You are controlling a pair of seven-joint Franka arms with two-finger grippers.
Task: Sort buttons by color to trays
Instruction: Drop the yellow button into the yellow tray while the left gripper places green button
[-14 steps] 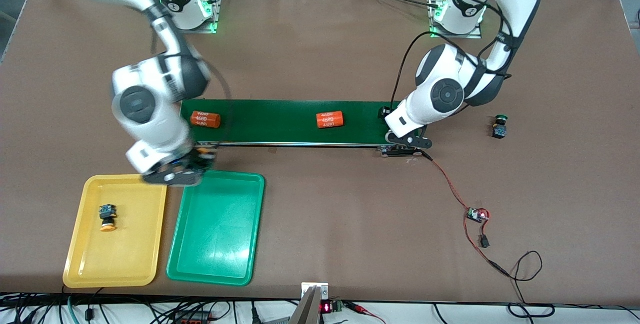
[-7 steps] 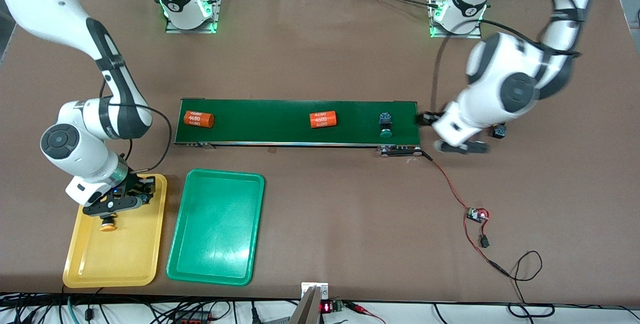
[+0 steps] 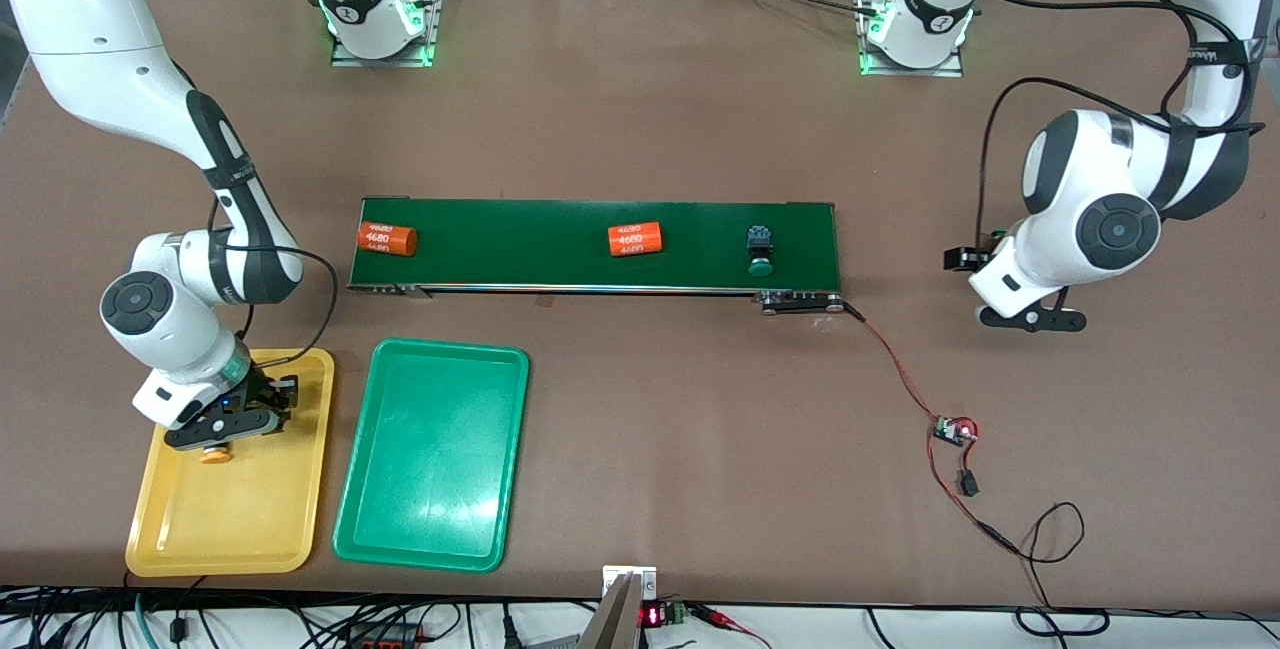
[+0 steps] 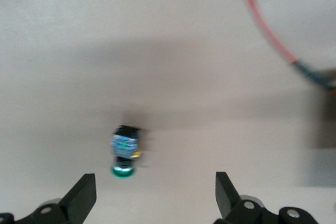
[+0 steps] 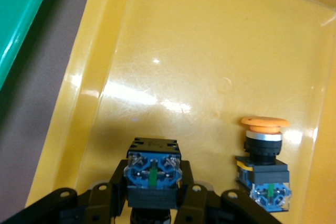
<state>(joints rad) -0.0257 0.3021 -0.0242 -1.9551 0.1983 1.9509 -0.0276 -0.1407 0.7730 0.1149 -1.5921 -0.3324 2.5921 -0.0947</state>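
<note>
My right gripper (image 3: pixel 235 417) is low over the yellow tray (image 3: pixel 230 529), shut on a button with a black-and-blue body (image 5: pixel 152 174); its cap is hidden. A yellow-orange-capped button (image 5: pixel 264 150) lies in the same tray (image 5: pixel 173 51) beside it, its cap showing in the front view (image 3: pixel 212 454). The green tray (image 3: pixel 430 489) stands beside the yellow one. A green-capped button (image 3: pixel 761 251) lies on the dark green belt (image 3: pixel 540 264). My left gripper (image 4: pixel 155 198) is open over another green-capped button (image 4: pixel 124 153) on the bare table at the left arm's end; in the front view the left gripper (image 3: pixel 1005 279) hides it.
Two orange cylinders with white print (image 3: pixel 387 239) (image 3: pixel 636 239) lie on the belt. A red and black wire with a small circuit board (image 3: pixel 955 429) runs from the belt's end toward the front camera. The green tray's edge shows in the right wrist view (image 5: pixel 21 19).
My right gripper carried its button from the belt's end to the yellow tray. My left gripper left a green-capped button on the belt and moved over the one on the table. Belt items drifted.
</note>
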